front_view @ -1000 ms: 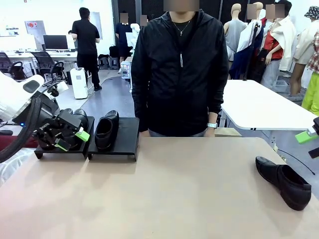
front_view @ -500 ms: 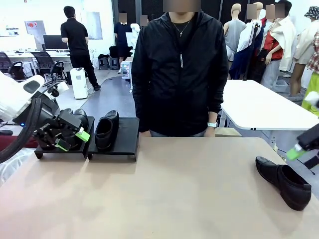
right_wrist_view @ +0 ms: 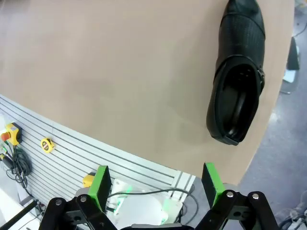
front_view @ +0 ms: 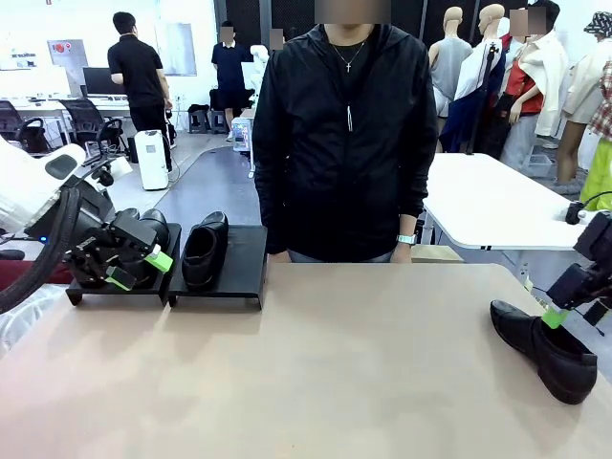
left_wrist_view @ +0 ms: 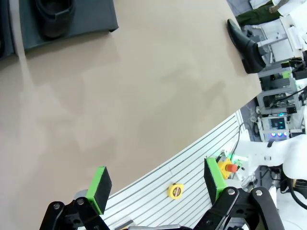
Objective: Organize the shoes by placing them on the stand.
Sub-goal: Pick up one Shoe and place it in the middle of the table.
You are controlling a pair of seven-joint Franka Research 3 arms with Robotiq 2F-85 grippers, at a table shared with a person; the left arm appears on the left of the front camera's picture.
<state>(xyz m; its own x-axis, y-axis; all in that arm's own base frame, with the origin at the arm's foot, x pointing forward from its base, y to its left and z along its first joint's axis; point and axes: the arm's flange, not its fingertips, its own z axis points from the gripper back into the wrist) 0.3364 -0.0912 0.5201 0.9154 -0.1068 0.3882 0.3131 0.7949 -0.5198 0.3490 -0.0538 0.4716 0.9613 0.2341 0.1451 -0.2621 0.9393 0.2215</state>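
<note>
The right gripper is held with its green-padded fingers spread wide and nothing between them, just above the heel end of the loose shoe that lies at the right edge of the table. This shoe is laid with its long axis slanting from the far toe toward the near-right heel, and it is judged far nearer to this arm than to the left gripper, which is likewise spread empty beside the stand. There another shoe is already set on the right platform, well apart from the loose one.
</note>
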